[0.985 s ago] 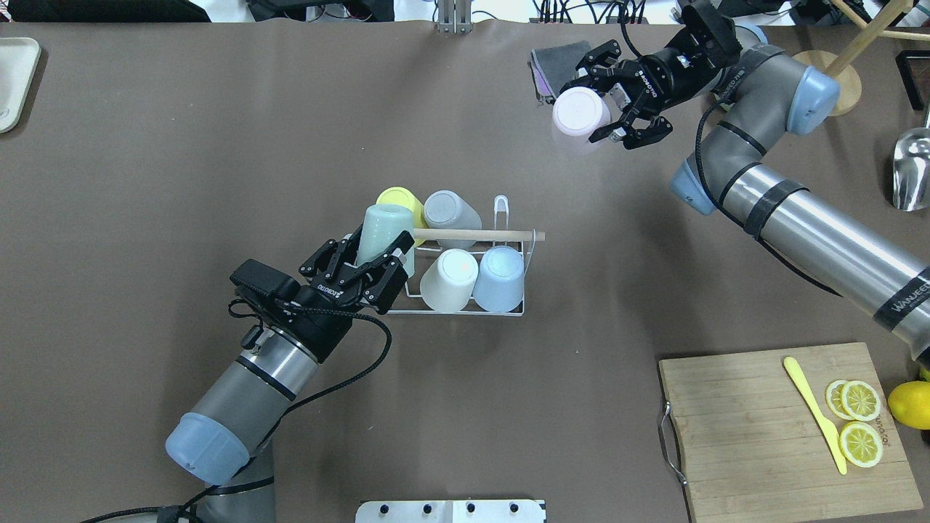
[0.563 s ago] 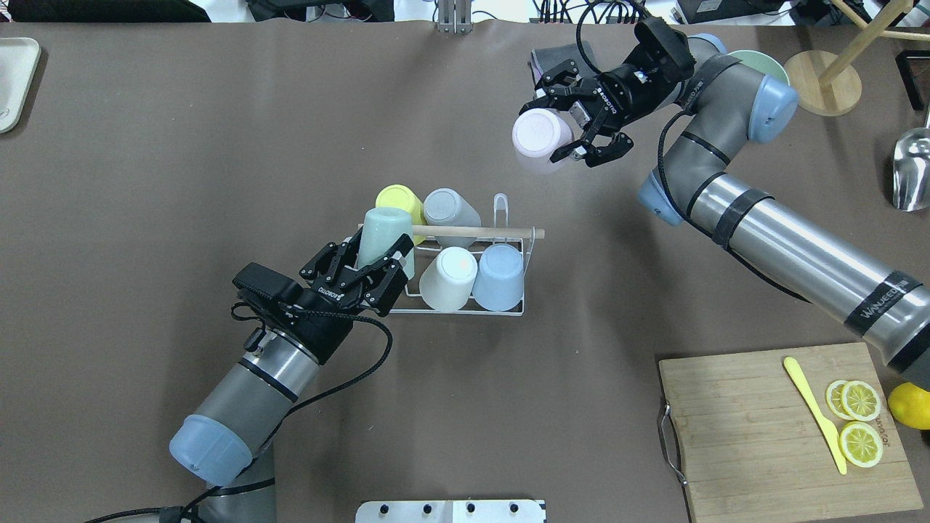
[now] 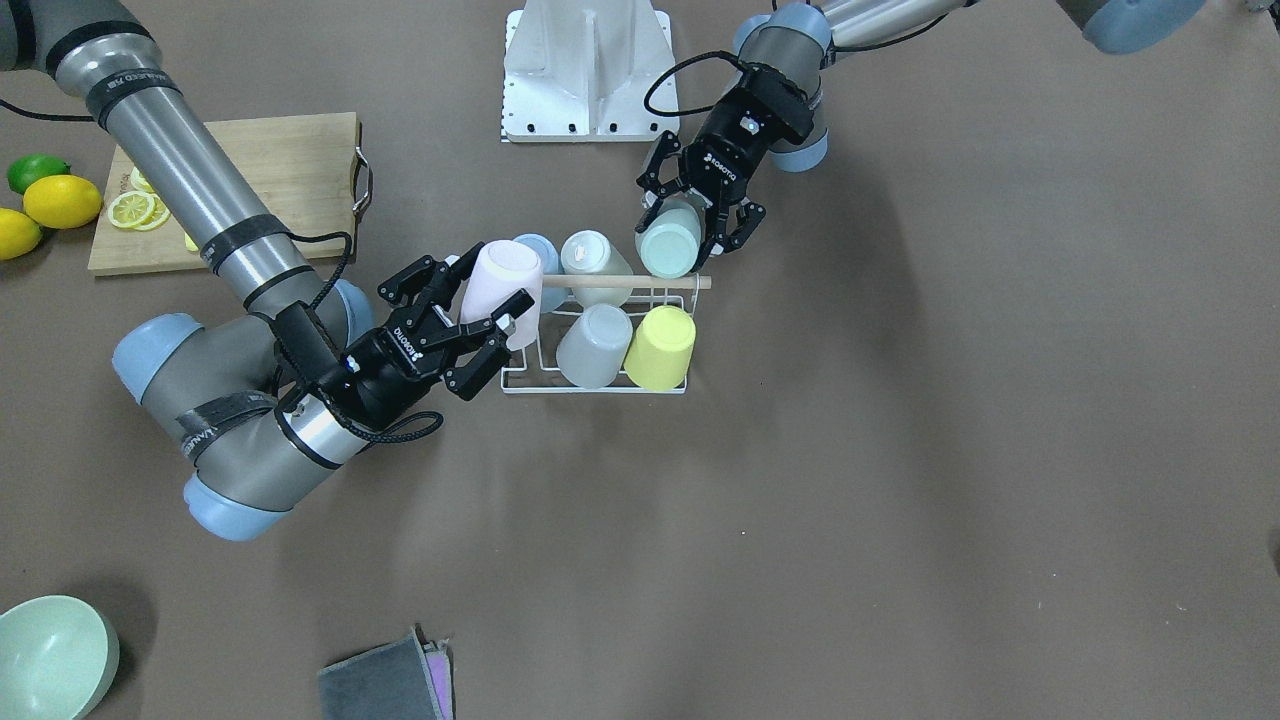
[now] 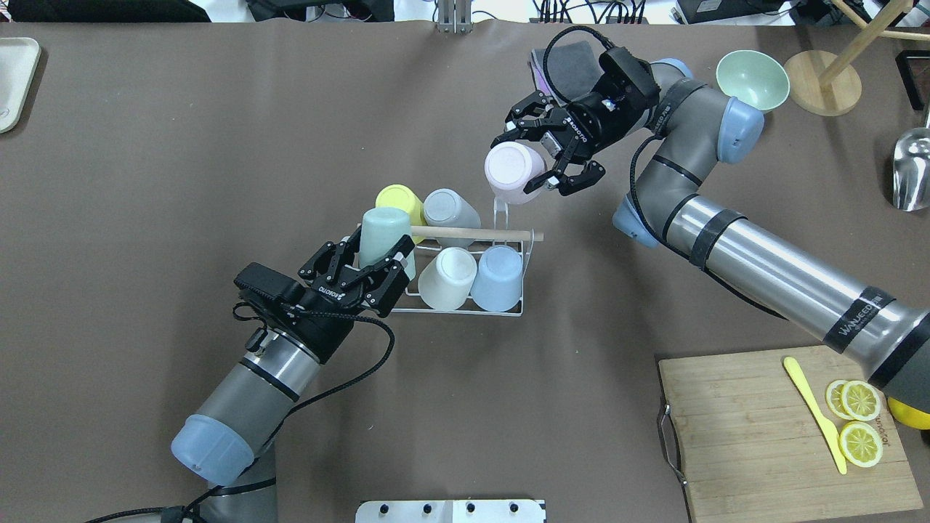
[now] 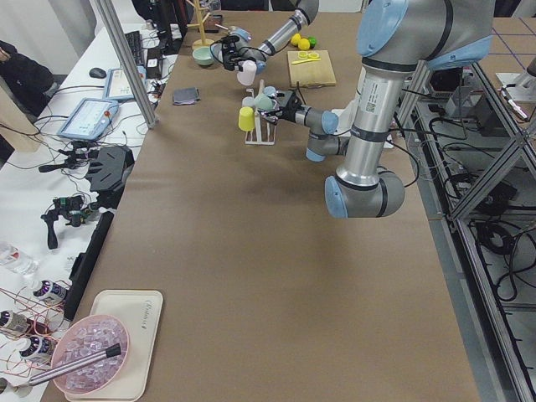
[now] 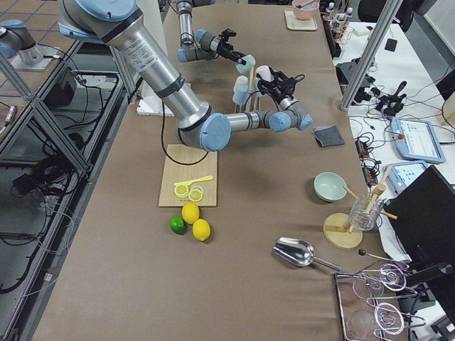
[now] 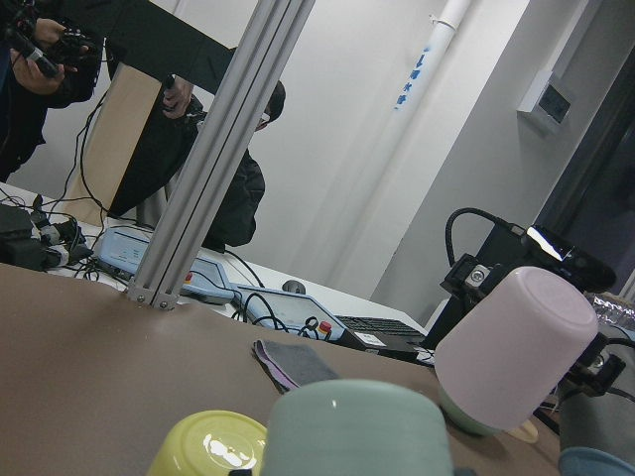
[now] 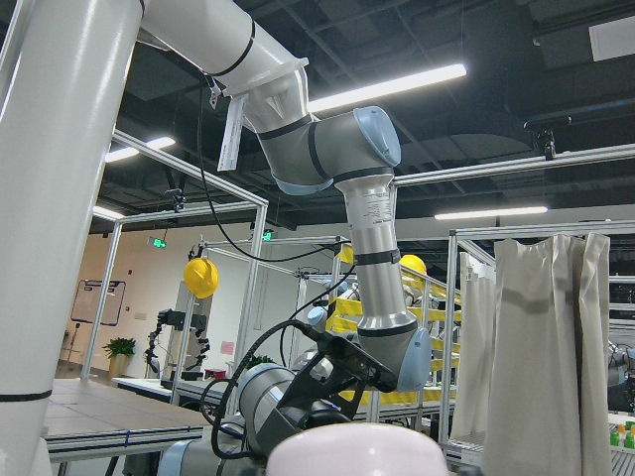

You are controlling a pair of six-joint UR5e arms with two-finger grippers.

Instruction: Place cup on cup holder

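Observation:
The cup holder [image 4: 465, 311] is a white wire rack with a wooden rod [image 4: 472, 233] at mid-table; it also shows in the front view [image 3: 590, 388]. Yellow [image 4: 398, 200], grey [image 4: 450, 209], cream [image 4: 447, 280] and blue [image 4: 499, 277] cups sit upside down on it. A mint cup [image 4: 383, 229] stands at its left end. My left gripper [image 4: 378, 254] straddles that cup's lower part with the jaws spread. My right gripper [image 4: 532, 161] is shut on a pink cup [image 4: 508, 171], bottom up, above the rack's far right corner [image 3: 500, 280].
A cutting board [image 4: 734, 436] with lemon slices and a yellow knife lies at the front right. A green bowl [image 4: 752, 78], a grey cloth [image 4: 574, 62], a wooden stand [image 4: 825, 91] and a metal scoop [image 4: 912, 171] are at the back right. A tray [image 4: 14, 80] is at the far left.
My right arm has carried the pink cup left and nearer, to the rack's far right corner. My left gripper has stayed almost in place and its jaws have spread; the mint cup has stayed.

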